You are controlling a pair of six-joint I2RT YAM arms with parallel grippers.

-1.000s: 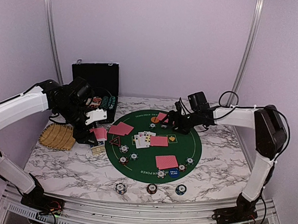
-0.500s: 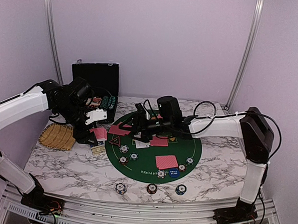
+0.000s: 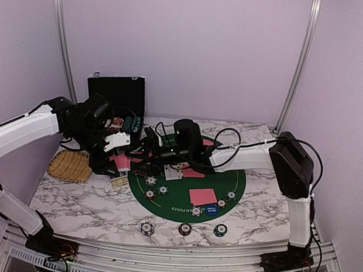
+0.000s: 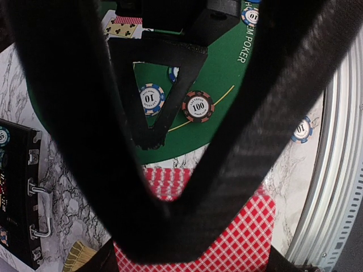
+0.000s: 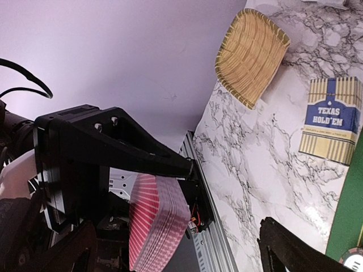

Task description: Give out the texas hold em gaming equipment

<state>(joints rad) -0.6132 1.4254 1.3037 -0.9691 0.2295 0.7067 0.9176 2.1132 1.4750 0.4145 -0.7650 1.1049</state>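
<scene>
Woven tray (image 3: pixel 70 165): on the marble, far left.
Left gripper (image 3: pixel 112 157): clamped on the red-backed deck (image 5: pixel 157 218), just off the 9 o'clock rim of the green mat (image 3: pixel 231 175).
Card box (image 5: pixel 332 119): flat on the marble, at 6 o'clock from the deck.
Right gripper (image 3: pixel 146 152): released, fingers spread wide, facing the deck from 3 o'clock.
Triangle (image 4: pixel 178 93): on the mat, at its 9 o'clock edge.
Striped chips (image 4: pixel 198 106): two lie beside the triangle.
Small blind disc (image 3: pixel 211 211): on the mat, at 6 o'clock.

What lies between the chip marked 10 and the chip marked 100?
One side of the dark triangle: the 10 chip sits inside it, the 100 chip outside. The left wrist view shows this.
</scene>
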